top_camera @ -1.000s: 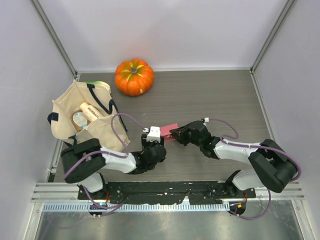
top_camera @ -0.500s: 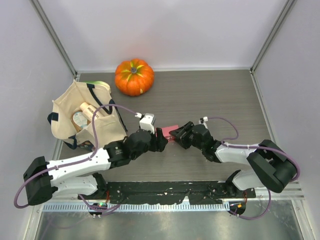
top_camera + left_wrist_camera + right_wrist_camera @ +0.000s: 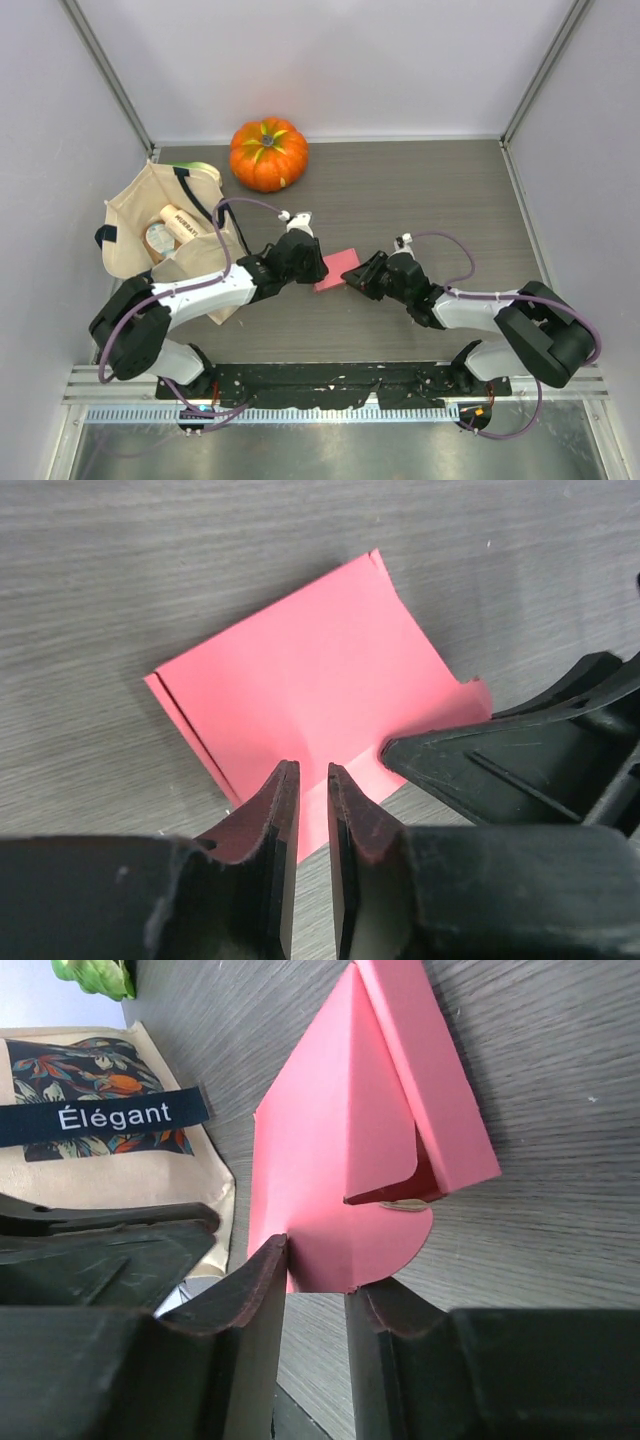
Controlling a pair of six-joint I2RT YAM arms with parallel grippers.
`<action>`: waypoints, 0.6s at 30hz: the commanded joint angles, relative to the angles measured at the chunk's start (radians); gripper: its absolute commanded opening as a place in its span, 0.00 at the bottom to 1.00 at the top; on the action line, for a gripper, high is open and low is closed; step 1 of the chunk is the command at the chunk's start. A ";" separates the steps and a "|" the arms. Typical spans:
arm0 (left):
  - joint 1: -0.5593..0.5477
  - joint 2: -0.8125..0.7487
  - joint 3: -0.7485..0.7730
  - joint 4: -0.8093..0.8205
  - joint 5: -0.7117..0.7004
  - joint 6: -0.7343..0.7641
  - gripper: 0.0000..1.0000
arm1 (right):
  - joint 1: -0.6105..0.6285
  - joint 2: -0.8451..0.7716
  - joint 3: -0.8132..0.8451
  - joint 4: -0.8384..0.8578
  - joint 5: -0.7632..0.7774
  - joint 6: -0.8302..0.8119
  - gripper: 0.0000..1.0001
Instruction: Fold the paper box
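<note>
Within the last second the left gripper point(image 3: 308, 772) has swung in, its fingers narrowed over an edge of the paper box point(image 3: 337, 269), which lies mid-table. The right gripper point(image 3: 318, 1265) straddles its rounded tab, fingers fairly narrow. Whether either truly pinches cannot be told. A two-sided fold is likely starting. The tote bag point(image 3: 120, 1175) reads "Élégant".

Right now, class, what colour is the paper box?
The paper box is plain pink-red; left wrist view shows it best.
</note>
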 commanded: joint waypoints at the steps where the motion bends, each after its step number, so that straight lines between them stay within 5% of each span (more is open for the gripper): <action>1: -0.003 0.043 0.008 0.088 0.080 -0.013 0.18 | -0.002 0.002 0.007 0.021 -0.009 -0.058 0.33; 10: -0.005 0.069 -0.085 0.175 0.086 -0.040 0.15 | -0.029 -0.286 0.111 -0.403 0.064 -0.249 0.69; 14: -0.005 0.115 -0.092 0.191 0.103 -0.042 0.14 | -0.123 -0.371 0.148 -0.479 -0.030 -0.358 0.68; 18: -0.005 0.128 -0.112 0.202 0.099 -0.040 0.13 | -0.197 -0.212 0.246 -0.422 -0.257 -0.505 0.52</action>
